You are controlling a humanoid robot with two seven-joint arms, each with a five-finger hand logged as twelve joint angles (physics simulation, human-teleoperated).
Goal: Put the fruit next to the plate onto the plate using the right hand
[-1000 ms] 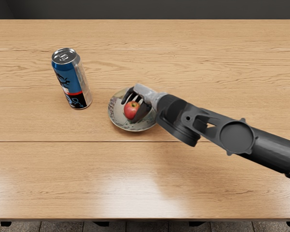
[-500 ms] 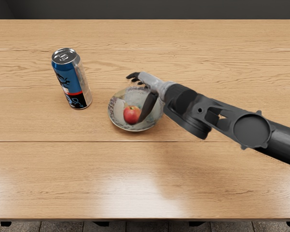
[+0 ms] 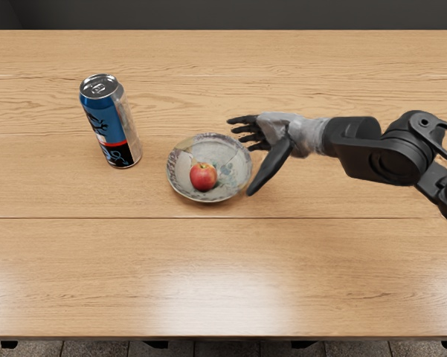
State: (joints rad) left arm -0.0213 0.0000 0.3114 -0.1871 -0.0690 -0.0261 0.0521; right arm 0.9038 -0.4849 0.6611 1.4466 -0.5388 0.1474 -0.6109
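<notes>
Wooden table [image 3: 297, 282], pale planks with the grain running across, dark strip of background beyond its far edge. Right hand [image 3: 274, 136]: grey palm with black fingers [image 3: 242, 129], entering from the right on a dark arm [image 3: 379, 149]; fingers spread and extended, nothing held, the hand above the table surface. Plate [image 3: 230, 152]: shallow, round, patterned, lying just to the left of the hand; the fingertips point over its far right rim, and one dark digit [image 3: 262, 172] slants down beside its right edge, whether touching cannot be told. Apple [image 3: 203, 176]: red, resting on the plate a little near of its centre, left of the hand and clear of every finger. Drink can [image 3: 110, 120]: blue with silver top, upright, well to the left of the hand, beyond the plate and apart from it
</notes>
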